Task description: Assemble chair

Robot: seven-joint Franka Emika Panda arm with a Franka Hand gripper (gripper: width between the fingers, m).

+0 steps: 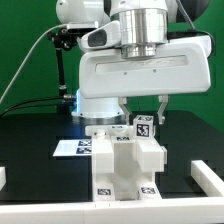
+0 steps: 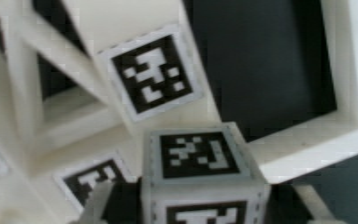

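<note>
Just behind the white rail nearest the exterior camera stood the chair (image 1: 125, 160), a blocky white assembly on the black surface (image 1: 30, 140) with tags along its base, and just behind it the gripper (image 1: 143, 118) hung low with a small tagged part (image 1: 143, 127) between its fingers, apparently clamped on it, probably to seat it on the assembly. Only the wrist view showed that tagged part (image 2: 197, 160) close up, poised above white frame pieces (image 2: 69, 75), while the marker board (image 1: 78, 147) appeared solely in the exterior view.
</note>
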